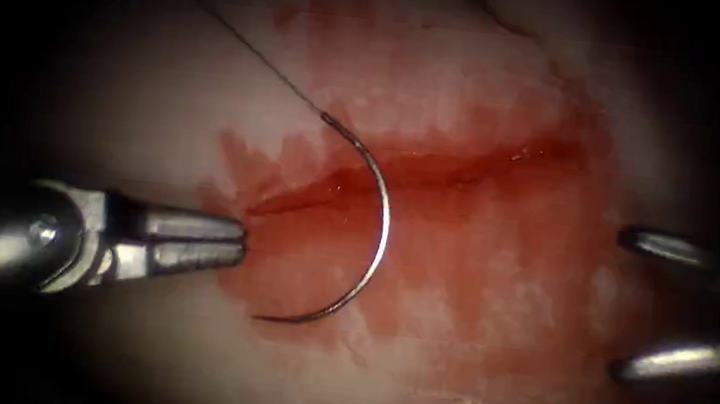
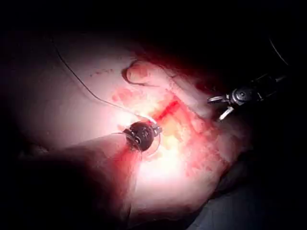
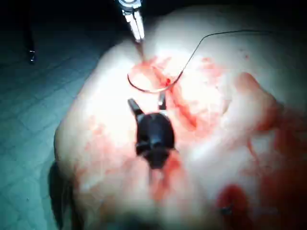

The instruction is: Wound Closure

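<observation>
The tissue (image 1: 165, 101) carries a cut (image 1: 435, 165) running across the endoscope view, with red fluid (image 1: 478, 268) spread around it. The needle (image 1: 382, 231) lies free on the tissue across the cut, held by neither tool, its tip near the left tool. The thread (image 1: 251, 48) trails from its upper end up and to the left. The left tool (image 1: 241, 243) has its fingers pressed together on nothing, beside the cut's left end. The right tool (image 1: 621, 305) has its fingers spread wide and empty, right of the cut.
</observation>
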`<state>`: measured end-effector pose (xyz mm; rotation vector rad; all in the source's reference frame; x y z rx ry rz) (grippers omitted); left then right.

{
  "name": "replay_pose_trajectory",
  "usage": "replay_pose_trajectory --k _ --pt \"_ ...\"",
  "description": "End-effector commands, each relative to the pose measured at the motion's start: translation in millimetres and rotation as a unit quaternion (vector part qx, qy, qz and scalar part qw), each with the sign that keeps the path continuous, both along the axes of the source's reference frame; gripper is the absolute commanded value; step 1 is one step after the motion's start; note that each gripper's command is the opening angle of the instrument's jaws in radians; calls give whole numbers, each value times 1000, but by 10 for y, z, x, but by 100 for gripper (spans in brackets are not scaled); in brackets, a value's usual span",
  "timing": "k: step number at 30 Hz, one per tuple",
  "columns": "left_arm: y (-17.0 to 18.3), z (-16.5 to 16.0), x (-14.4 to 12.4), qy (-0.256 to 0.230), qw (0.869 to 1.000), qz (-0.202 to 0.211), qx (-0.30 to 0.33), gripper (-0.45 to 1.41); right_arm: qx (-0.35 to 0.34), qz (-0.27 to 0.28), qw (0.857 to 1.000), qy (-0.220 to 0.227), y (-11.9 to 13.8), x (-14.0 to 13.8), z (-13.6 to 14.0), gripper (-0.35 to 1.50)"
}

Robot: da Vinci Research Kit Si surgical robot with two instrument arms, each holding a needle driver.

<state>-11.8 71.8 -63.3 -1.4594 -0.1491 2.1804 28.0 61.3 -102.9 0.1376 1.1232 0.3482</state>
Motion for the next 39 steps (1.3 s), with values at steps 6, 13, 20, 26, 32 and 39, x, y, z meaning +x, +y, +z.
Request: replay_pose_trajectory --k 6,13,20,26,32,39 --pt "4 3 -6 -1 1000 -1 0 30 0 0 1000 2 -2 10 2 76" --pt "4 4 -6 0 1000 -1 -1 33 0 0 1000 0 -1 6 2 76" --pt "0 8 -10 7 1000 4 0 32 1 0 1000 1 -1 6 0 76" --pt "-12 18 -21 38 999 30 8 33 1 0 1000 1 -1 7 0 76" --pt "-27 46 -36 75 996 50 22 43 1 0 1000 1 -1 7 0 76" --pt "-39 73 -50 95 993 47 48 51 1 1 1000 0 -1 7 0 76"
